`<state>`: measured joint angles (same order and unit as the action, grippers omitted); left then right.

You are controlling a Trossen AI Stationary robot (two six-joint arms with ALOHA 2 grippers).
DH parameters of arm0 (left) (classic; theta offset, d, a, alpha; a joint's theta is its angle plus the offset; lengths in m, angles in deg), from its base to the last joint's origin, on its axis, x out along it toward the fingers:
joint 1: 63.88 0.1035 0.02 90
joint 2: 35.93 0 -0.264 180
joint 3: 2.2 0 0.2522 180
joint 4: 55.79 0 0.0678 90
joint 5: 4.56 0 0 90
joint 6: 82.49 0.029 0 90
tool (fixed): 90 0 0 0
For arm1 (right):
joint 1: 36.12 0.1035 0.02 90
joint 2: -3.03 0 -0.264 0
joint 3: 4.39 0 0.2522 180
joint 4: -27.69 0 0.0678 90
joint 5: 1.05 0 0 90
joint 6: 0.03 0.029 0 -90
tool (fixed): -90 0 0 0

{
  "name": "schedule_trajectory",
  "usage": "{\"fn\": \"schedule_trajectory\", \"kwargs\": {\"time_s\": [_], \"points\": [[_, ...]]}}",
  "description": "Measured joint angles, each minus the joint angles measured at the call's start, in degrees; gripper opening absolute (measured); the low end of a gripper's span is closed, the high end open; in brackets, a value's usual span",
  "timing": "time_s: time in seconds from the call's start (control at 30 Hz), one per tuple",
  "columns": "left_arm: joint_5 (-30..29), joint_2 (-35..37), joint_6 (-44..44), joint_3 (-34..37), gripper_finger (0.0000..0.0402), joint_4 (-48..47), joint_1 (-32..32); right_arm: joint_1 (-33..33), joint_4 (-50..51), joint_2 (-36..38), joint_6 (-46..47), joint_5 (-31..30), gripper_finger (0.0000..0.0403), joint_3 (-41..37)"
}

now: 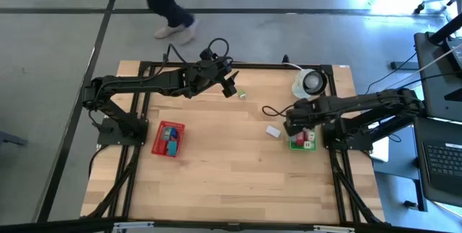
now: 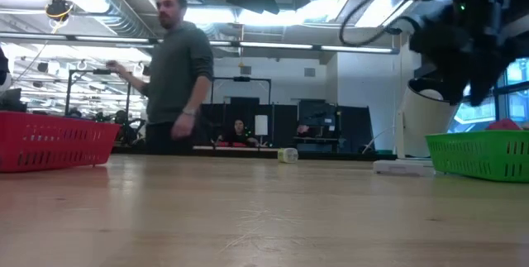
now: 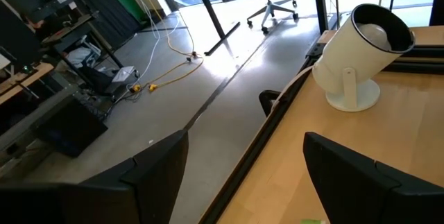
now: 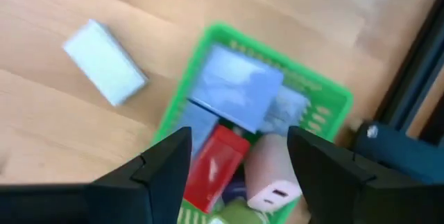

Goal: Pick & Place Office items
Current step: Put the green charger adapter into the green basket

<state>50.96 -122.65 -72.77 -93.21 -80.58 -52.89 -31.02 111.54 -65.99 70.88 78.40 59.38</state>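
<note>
Fingers of the right pincer (image 4: 238, 158) stand apart, holding nothing, above the green tray (image 4: 326, 99) near the table's right edge, where office items (image 4: 218, 165) lie. Left pincer (image 1: 230, 86) hovers wide open and empty near the far edge. Bare table (image 1: 231, 168) lies between the trays.

1. A pale block (image 4: 105, 62), rectangular and whitish, lies flat on the bare table just beside the green tray (image 4: 331, 99), apart from it.
2. Inside the green tray, several small pieces lie jumbled together: a lavender block (image 4: 236, 89) on top; a red block (image 4: 216, 168) tilted below it; a pink piece (image 4: 272, 175) touching the red one.
3. In the red tray (image 1: 157, 143), blue and teal pieces sit packed close.
4. A tiny pale-green piece (image 1: 243, 95) lies alone on the table near the far edge.
</note>
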Motion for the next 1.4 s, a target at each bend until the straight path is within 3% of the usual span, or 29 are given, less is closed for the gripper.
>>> {"fn": "schedule_trajectory", "kwargs": {"time_s": [0.8,1.13,1.4], "points": [[0.15,0.00,-0.12,0.00,0.0281,0.00,0.01,-0.09,-3.05,0.07,-2.84,-2.12,0.0242,3.12],[10.51,0.00,-7.74,0.00,0.0281,-2.44,0.00,-2.34,-4.83,0.09,-5.12,-2.05,0.0242,3.60],[15.74,0.00,-15.78,0.00,0.0281,-10.40,0.00,-3.83,-4.96,0.09,-13.89,-5.27,0.0242,10.96]]}}
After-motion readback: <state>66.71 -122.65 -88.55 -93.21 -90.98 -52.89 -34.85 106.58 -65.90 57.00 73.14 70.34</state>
